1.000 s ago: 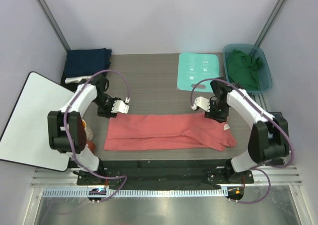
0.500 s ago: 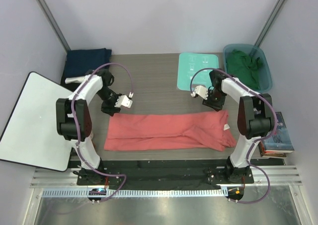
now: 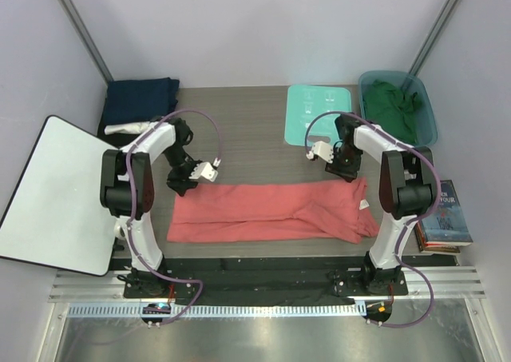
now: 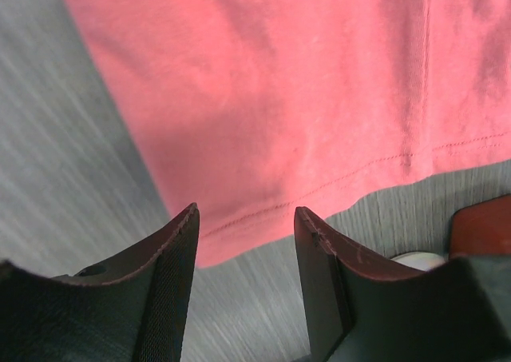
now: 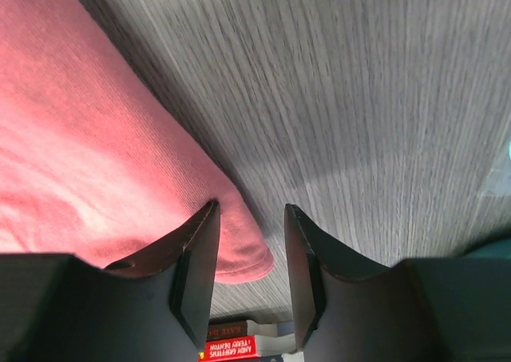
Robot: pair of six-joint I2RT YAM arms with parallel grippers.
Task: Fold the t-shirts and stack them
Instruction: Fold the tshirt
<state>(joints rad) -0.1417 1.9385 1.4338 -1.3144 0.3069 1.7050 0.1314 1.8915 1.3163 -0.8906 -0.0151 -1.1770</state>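
The coral-red t-shirt [image 3: 271,210] lies folded into a long flat strip across the near part of the table. My left gripper [image 3: 185,184] is open and empty, just above the strip's far left corner [image 4: 239,242]. My right gripper [image 3: 345,173] is open and empty, just above its far right corner [image 5: 239,250]. A folded navy shirt [image 3: 142,100] lies on a white one [image 3: 124,128] at the back left. A dark green shirt [image 3: 391,110] is bunched in the teal bin [image 3: 427,118].
A mint-green board [image 3: 319,113] with a handle slot lies at the back, left of the bin. A white panel [image 3: 48,186] leans off the left side. Books [image 3: 443,218] lie beyond the table's right edge, also in the right wrist view [image 5: 239,348].
Both grippers turned and came down toward the far corners of the red strip, the left one moving right and nearer, the right one slightly back. The shirt has not moved.
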